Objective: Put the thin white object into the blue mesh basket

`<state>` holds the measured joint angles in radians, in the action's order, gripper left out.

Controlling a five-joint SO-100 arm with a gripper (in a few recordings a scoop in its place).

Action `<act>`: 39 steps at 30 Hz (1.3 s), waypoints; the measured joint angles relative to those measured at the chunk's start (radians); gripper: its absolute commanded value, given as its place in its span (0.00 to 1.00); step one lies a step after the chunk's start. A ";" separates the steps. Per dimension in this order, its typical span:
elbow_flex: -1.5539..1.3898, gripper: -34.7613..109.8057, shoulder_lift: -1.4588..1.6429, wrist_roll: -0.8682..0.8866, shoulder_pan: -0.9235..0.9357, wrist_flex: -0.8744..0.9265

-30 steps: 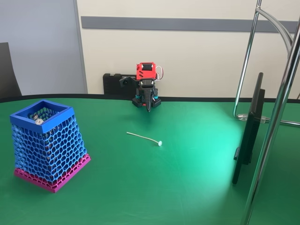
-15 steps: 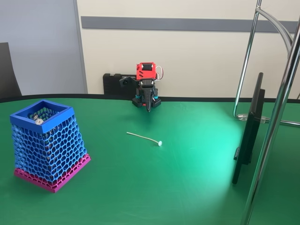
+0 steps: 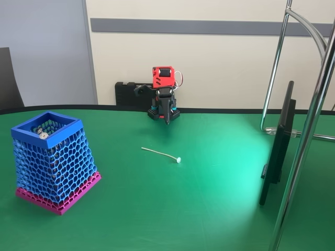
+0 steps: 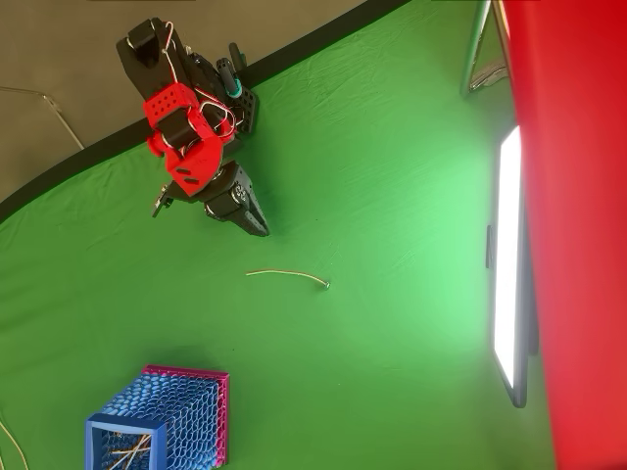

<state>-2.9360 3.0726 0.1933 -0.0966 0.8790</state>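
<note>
end effector (image 4: 261,229) closed, empty, well apart from thin white object (image 4: 286,275)

We think this is an office or meeting room: a big green table (image 3: 209,209), plain walls (image 3: 220,68), a dark chair (image 3: 8,78) and a flat screen (image 3: 277,146).

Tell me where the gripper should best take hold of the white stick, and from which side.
Probably at the middle of the stick, coming straight down from above. It lies flat on the green table, thin and slightly curved, with nothing close by. The jaws should close across it, not along it. The small round head seems too small to pinch. The gripper hangs at the back, pointing down.
</note>
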 measured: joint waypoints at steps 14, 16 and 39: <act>0.330 0.25 -0.532 0.173 -0.041 -0.043; 0.377 0.25 -0.614 0.193 -0.038 -0.043; 0.885 0.39 -1.339 0.459 -0.055 0.037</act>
<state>-2.0509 1.7334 0.6519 -0.1519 0.9158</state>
